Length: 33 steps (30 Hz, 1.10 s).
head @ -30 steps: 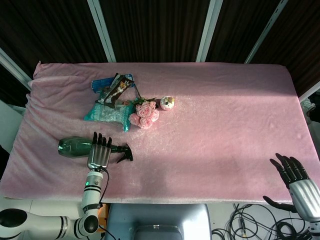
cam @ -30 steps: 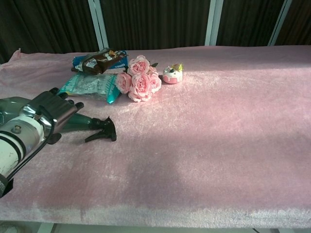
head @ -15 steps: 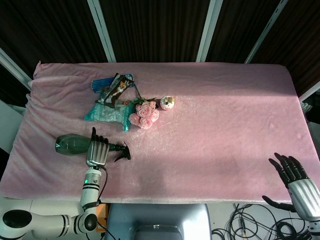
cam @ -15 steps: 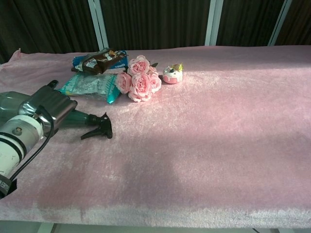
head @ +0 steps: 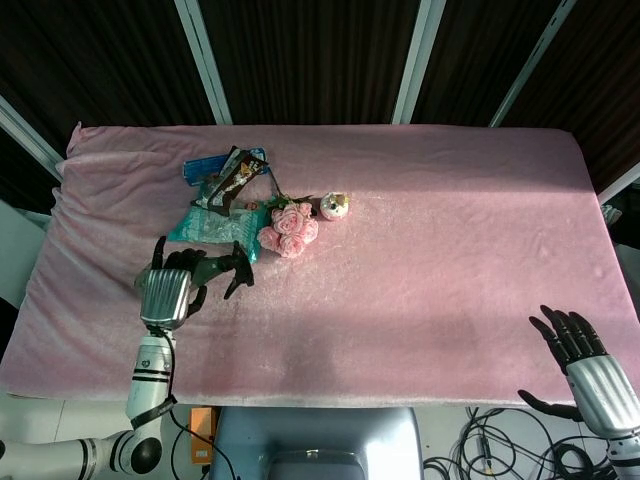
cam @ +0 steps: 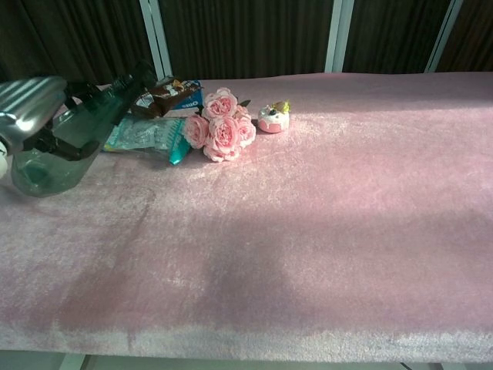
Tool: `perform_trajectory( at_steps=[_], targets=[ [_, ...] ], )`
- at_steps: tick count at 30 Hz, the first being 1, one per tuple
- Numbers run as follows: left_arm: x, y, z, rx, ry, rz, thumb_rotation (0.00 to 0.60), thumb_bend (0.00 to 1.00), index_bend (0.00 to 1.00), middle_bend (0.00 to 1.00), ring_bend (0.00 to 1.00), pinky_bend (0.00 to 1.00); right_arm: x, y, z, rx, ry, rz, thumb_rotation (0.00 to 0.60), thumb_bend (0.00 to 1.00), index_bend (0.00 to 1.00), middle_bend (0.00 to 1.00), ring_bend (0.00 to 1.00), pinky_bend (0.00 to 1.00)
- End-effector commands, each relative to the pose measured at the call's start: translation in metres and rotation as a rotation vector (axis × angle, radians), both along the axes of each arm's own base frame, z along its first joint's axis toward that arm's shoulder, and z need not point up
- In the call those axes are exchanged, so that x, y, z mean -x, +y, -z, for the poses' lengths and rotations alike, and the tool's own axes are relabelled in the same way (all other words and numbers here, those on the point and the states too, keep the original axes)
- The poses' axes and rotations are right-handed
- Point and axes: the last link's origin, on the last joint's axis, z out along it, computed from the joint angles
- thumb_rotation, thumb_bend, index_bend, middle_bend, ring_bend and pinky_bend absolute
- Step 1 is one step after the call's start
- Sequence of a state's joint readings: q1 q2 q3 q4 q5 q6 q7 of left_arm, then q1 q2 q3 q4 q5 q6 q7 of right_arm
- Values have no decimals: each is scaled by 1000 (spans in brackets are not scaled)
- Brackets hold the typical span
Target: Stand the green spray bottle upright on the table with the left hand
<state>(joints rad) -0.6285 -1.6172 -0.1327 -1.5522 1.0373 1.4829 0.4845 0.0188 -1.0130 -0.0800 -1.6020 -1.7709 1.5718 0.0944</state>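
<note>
My left hand (cam: 27, 108) grips the green spray bottle (cam: 65, 142), lifted and tilted; setting it upright on the table (cam: 323, 231) remains. Right hand (head: 575, 350) open, idle.

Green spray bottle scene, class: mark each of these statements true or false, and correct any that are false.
1. The left hand holds the green spray bottle. True.
2. The bottle stands fully upright on the table. False: it is tilted, its nozzle leaning toward the snack packets.
3. The right hand holds the pink roses. False: it holds nothing, its fingers apart, at the table's near edge; the pink roses lie on the cloth.
4. A small cake-like ornament sits beside the roses. True.
5. The table is covered in blue cloth. False: the cloth is pink.
</note>
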Motion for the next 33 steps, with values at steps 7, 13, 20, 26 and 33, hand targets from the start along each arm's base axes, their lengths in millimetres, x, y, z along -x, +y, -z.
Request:
perform_trajectory(
  at_steps=[7, 13, 20, 26, 33],
  targets=[
    [41, -5, -66, -133, -858, -58, 600, 497, 749, 744, 395, 27, 2, -2, -7, 38, -26, 25, 600, 274, 0, 0, 0, 0],
    [56, -9, -45, -103, -907, -60, 600, 511, 746, 735, 389, 12, 2, -3, -4, 31, -19, 27, 600, 273, 0, 0, 0, 0],
    [62, -15, -19, -48, -819, 0, 600, 533, 734, 707, 358, 0, 2, -4, -2, 24, -11, 31, 600, 274, 0, 0, 0, 0],
    [62, -13, -13, -50, -801, 14, 600, 534, 733, 700, 353, 0, 2, -4, -1, 24, -7, 33, 600, 274, 0, 0, 0, 0],
    [66, -9, -10, -26, -783, -8, 600, 533, 690, 646, 322, 0, 2, -4, -1, 23, -5, 32, 600, 274, 0, 0, 0, 0]
  ],
)
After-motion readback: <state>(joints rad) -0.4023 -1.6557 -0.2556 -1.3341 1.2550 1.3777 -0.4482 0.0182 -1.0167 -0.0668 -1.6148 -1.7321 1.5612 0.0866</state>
